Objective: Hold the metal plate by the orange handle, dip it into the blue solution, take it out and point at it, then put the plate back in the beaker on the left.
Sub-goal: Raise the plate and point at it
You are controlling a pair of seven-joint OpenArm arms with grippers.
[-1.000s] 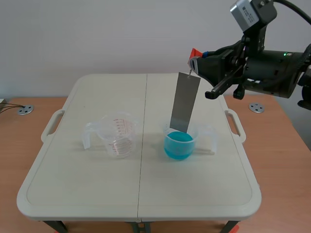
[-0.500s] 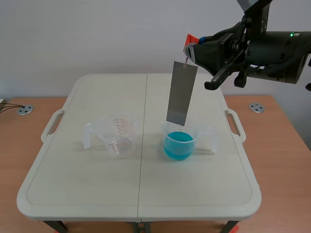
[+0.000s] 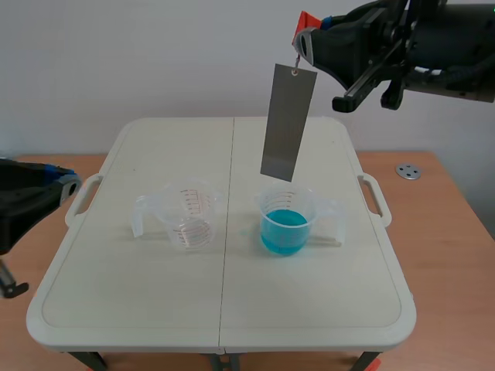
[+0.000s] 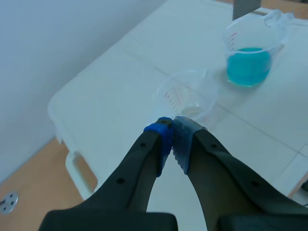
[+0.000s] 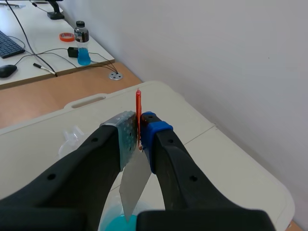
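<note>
At about 9 o'clock on the table (image 3: 325,294), the left gripper (image 4: 172,127) sits low by the table's edge with its two pads pressed together on nothing, a closed tip well suited to pointing. Ahead of it, mid-table, stands the empty beaker (image 3: 189,220). At that beaker's 3 o'clock, near but not touching, is the second beaker (image 3: 308,207) with the blue solution (image 3: 285,226) in its lower part. Above that one hangs the metal plate (image 3: 288,124), its lower edge clear of the rim and out of the liquid. Its long axis is close to upright, with the top leaning slightly toward 1 o'clock. At its upper end the orange handle (image 5: 138,103) is pinched between the pads of the right gripper (image 5: 139,127), which is held high over the far side of the table. The dip looks finished, so the pointing step seems next. What matters is that the free left gripper is well apart from the plate, which lies up and across from it at roughly 2 o'clock, broad face toward the camera. Afterwards the empty beaker waits at 8 o'clock from the plate's lower edge.
</note>
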